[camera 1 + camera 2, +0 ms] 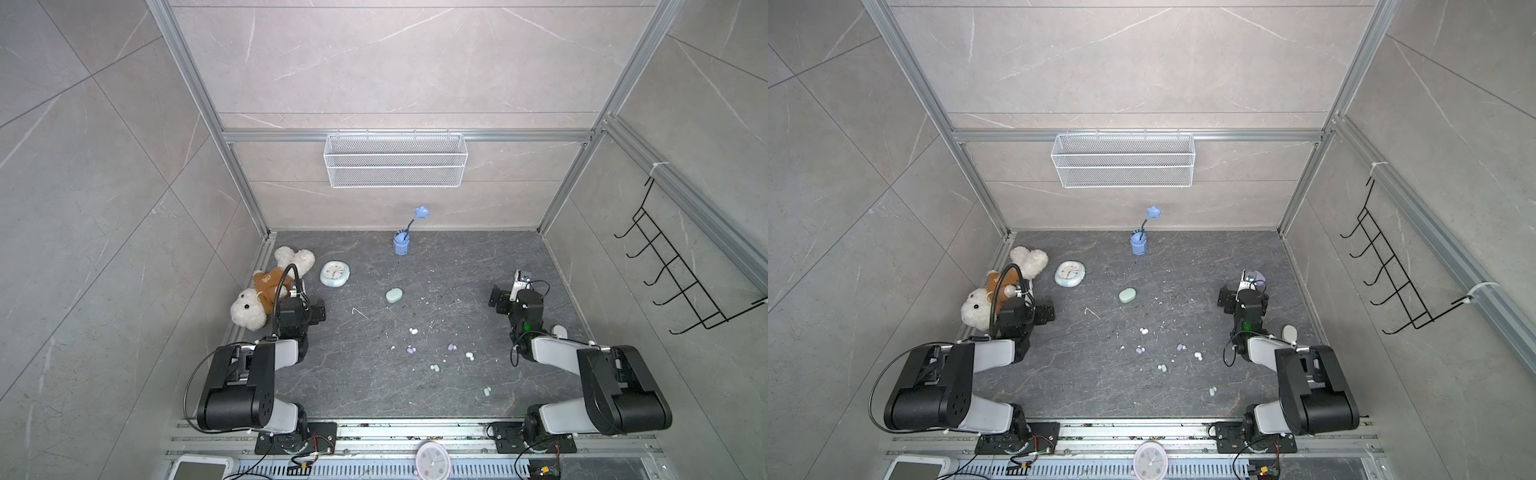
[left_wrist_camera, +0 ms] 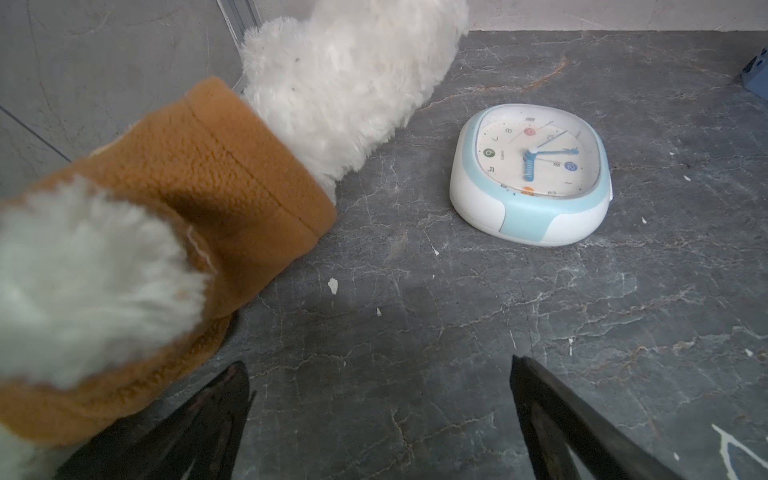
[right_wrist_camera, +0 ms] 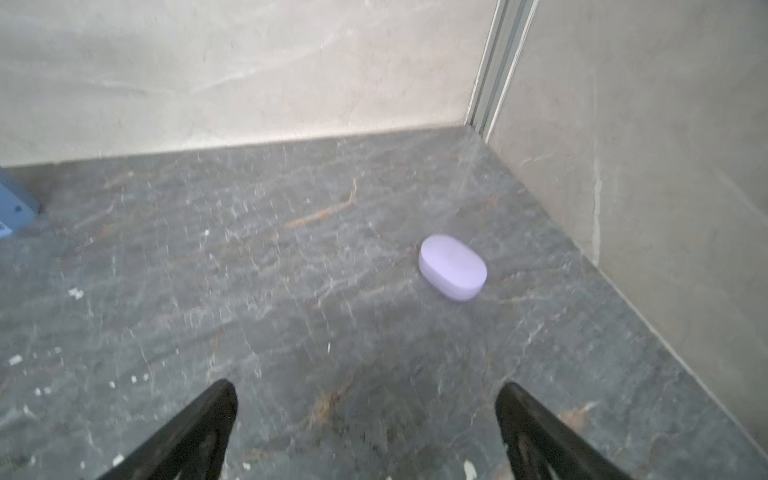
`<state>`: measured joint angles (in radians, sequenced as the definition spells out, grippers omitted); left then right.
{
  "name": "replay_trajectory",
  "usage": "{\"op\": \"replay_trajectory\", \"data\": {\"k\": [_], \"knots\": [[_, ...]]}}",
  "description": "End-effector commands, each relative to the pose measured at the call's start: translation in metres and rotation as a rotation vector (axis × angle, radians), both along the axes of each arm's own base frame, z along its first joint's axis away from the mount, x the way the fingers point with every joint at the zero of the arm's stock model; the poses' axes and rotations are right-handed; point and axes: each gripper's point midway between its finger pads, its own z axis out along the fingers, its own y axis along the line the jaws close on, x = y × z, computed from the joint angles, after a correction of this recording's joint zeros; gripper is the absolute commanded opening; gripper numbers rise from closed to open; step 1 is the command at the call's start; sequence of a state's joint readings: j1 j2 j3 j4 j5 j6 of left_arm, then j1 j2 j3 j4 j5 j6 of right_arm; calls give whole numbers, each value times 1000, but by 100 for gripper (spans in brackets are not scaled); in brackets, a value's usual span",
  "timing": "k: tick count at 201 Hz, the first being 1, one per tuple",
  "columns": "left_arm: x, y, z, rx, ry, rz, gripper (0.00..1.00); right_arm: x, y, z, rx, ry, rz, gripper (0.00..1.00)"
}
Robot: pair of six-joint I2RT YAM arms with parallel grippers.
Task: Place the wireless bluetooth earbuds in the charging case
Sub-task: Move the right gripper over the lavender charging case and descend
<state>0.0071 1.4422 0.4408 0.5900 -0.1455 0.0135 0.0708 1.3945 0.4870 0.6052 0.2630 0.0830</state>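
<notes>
The left jaws stand wide apart and hold nothing. In the left wrist view their black fingers (image 2: 224, 415) frame bare desk (image 1: 457, 257), with the plush toy (image 1: 248, 309) just beside them near the left edge. A white-and-blue clock (image 2: 532, 174) lies face up farther on.

The right jaws are also apart and empty, over the far half near the right edge. Past their fingers (image 3: 195, 432), in a blurred wrist view, a closed lavender charging case (image 3: 453, 267) lies toward the far right corner.

The wireless bluetooth earbuds (image 1: 1162, 368) lie loose on the near half of the desk, right of its middle, between the two arms:
- a white earbud (image 1: 413, 331) lies farthest back
- a lavender earbud (image 1: 410, 350) lies just nearer than it
- a second lavender earbud (image 1: 451, 346) and a second white earbud (image 1: 469, 355) lie just to the right of these
- a mint earbud (image 1: 434, 368) lies nearer the front
- a second mint earbud (image 1: 486, 391) lies nearest the front edge

A closed mint charging case (image 1: 394, 295) lies near the desk's middle, well apart from the earbuds. A white oval thing (image 1: 560, 331) lies by the right edge, just beside the right arm. A blue cup (image 1: 401, 245) holding a blue flower stands at the far edge.
</notes>
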Motion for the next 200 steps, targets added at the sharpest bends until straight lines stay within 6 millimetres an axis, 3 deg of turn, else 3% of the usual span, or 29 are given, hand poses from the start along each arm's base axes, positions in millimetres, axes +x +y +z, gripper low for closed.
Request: {"op": "replay_trajectory", "data": {"k": [1,47,70,111,140,177,200], "knots": [[10,-5,27,-37,36,-10,99,-4,-5,19,14,142,-46,100],[9,-34,46,-15,46,-76,99,-11,-28,22,199,399,-173,100],[7,-45,53,-70,63,-105,99,-2,-41,25,281,478,-217,100],[4,-73,72,-117,59,-193,99,20,-68,10,403,643,-355,100],[3,-81,77,-131,49,-218,99,34,-83,7,414,593,-436,100],[3,-85,75,-140,53,-239,99,55,-71,-19,480,581,-355,100],[3,-85,73,-135,56,-242,99,68,-76,-29,464,532,-340,100]]}}
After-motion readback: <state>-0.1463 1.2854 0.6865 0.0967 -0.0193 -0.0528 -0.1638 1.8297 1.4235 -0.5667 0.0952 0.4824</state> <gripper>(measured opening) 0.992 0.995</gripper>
